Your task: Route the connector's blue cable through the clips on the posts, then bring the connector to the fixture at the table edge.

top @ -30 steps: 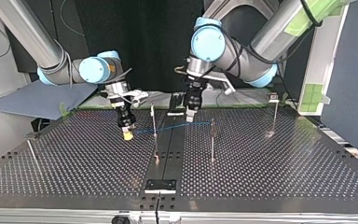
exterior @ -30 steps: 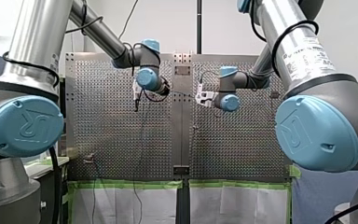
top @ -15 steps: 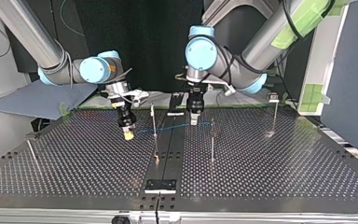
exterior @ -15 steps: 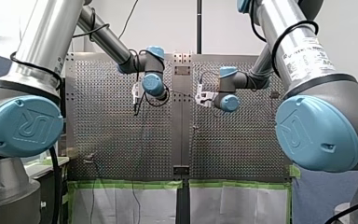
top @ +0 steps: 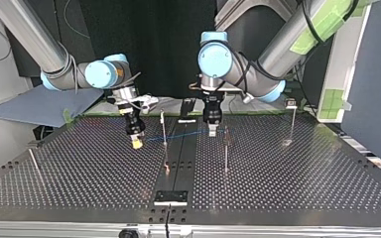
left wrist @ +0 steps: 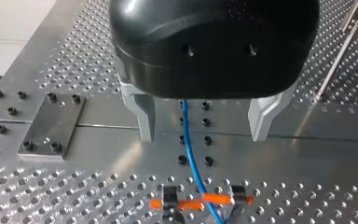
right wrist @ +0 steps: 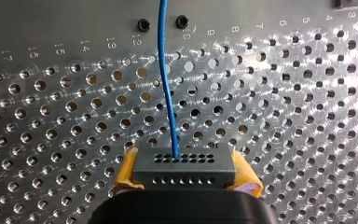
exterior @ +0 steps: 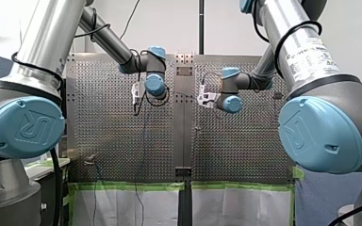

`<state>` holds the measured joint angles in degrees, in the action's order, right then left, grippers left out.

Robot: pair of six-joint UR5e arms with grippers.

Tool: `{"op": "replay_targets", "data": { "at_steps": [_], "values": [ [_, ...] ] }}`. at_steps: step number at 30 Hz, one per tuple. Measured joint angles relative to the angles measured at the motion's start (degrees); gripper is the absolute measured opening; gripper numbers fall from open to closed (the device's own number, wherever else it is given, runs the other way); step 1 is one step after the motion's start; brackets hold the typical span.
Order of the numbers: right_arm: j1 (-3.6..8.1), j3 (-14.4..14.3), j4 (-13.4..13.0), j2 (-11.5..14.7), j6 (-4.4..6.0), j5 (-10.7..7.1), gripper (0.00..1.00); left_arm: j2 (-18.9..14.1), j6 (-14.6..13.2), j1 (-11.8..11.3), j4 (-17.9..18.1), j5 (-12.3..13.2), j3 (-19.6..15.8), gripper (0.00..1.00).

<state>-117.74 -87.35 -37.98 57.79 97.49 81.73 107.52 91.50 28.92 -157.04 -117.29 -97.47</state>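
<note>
Well inside the bench edges, right tool clamps the connector; left tool, spread, apparently straddles the cable.

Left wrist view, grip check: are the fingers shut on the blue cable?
No: the metal fingers stand apart, the blue cable untouched between them.

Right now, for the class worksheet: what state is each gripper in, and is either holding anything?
Left gripper: open, astride the blue cable but not gripping it.
Right gripper: closed, holding the connector.
</note>
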Motion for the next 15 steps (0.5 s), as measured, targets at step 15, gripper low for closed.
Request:
{"op": "replay_targets", "data": {
  "at_steps": [15],
  "values": [
    [0.00, 0.0, 0.0, -0.1, 0.00, -0.27, 0.00, 3.6, -0.4, 0.0, -0.9, -1.4, 4.6, 1.00]
  ]
}}
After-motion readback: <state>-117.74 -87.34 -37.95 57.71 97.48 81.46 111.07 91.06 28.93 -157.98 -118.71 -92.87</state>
